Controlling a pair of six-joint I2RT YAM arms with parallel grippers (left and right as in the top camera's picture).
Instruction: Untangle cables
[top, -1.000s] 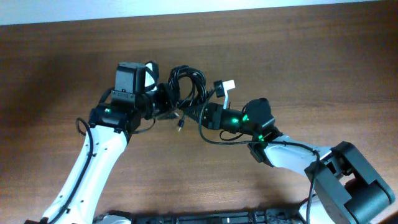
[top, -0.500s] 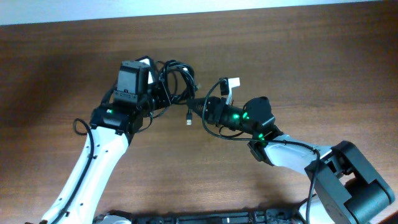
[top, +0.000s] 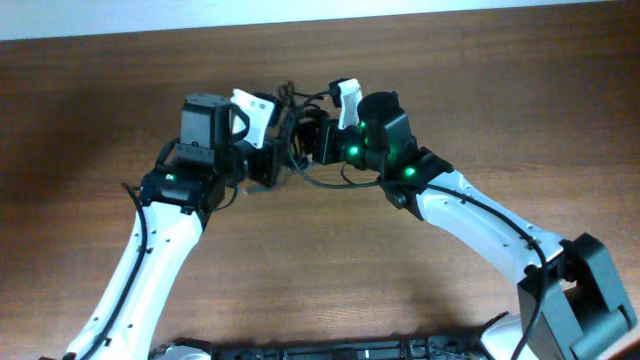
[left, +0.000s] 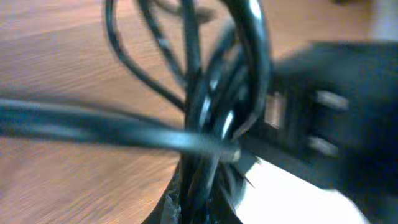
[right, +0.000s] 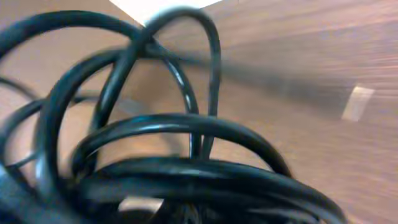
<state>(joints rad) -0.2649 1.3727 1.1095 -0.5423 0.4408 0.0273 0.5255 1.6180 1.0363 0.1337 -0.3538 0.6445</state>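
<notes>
Overhead: you have the cables (top: 296, 140) bunched in one dark tangle near the middle of the table's (top: 520, 90) far edge, squeezed between the left gripper (top: 262, 135) and the right gripper (top: 322, 142), which face each other. The tangle's long axis runs from far edge toward near edge. You cannot tell from here how far either pair of fingers is parted or what they hold

Left wrist: the cables (left: 205, 124) fill your view, blurred. Most strands stand upright and gather at the bottom centre, and one thicker strand crosses them from the left edge. A silvery plug (left: 272, 112) sits just right of them. The fingers are not clear

Right wrist: the cables (right: 155, 124) arch in stacked loops over the wood, too close to show the fingers
</notes>
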